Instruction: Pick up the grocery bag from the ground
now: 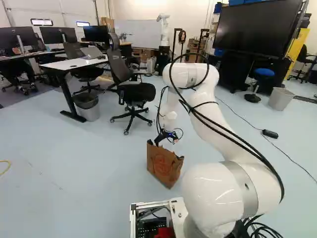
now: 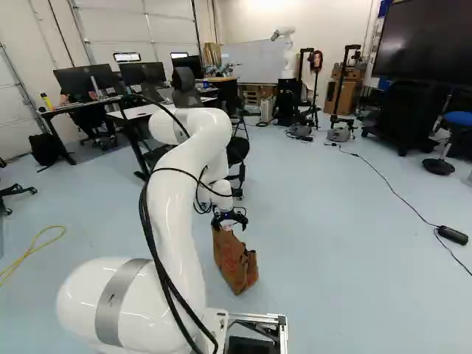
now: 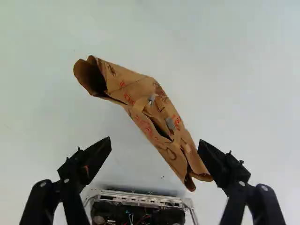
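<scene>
A brown paper grocery bag [image 1: 163, 167] with red print stands on the pale floor [image 1: 74, 168], just ahead of the near end of that floor, where the metal frame of the base [image 2: 258, 317] shows, and well apart from the floor's far edge along the whiteboard [image 1: 141, 33] wall. The claw [image 2: 230, 221] is open, its two fingers spread wide and gripping nothing. In the wrist view the bag lies slantwise ahead of the claw, its long folded mouth partly agape, one end near a fingertip and the other farther off; whether claw and bag touch, I cannot tell. Toward the floor's left side in the left base view, a white desk [image 1: 74, 63] has a grey bin [image 1: 89, 108] beside its leg, with a black office chair [image 1: 138, 92] to the right. A yellow cable [image 2: 31, 252] lies at the left of the right base view.
</scene>
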Robot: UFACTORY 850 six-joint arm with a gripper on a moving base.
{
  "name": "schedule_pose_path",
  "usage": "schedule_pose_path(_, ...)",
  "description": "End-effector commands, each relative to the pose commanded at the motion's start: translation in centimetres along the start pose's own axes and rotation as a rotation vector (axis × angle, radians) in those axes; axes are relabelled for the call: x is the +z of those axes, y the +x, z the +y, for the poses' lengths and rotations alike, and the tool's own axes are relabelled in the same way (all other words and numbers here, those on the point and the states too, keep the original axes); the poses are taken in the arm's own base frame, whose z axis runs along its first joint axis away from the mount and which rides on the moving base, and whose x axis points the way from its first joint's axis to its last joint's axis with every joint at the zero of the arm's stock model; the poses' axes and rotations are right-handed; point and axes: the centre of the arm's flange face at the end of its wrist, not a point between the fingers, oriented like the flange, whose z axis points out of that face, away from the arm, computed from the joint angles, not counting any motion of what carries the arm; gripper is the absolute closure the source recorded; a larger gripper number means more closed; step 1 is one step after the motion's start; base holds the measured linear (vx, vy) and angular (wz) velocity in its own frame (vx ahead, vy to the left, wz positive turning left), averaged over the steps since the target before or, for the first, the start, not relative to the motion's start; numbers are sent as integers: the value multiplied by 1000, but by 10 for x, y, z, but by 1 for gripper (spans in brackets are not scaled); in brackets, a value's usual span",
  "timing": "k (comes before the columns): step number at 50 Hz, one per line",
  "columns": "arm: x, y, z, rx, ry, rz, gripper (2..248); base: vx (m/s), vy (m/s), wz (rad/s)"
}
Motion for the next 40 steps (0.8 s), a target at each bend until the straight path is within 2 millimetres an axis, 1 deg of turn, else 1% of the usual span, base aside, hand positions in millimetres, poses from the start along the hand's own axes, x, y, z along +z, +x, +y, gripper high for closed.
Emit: schedule_pose_path(40,61,-4,-1,-559,14,-29,3,0,0,0)
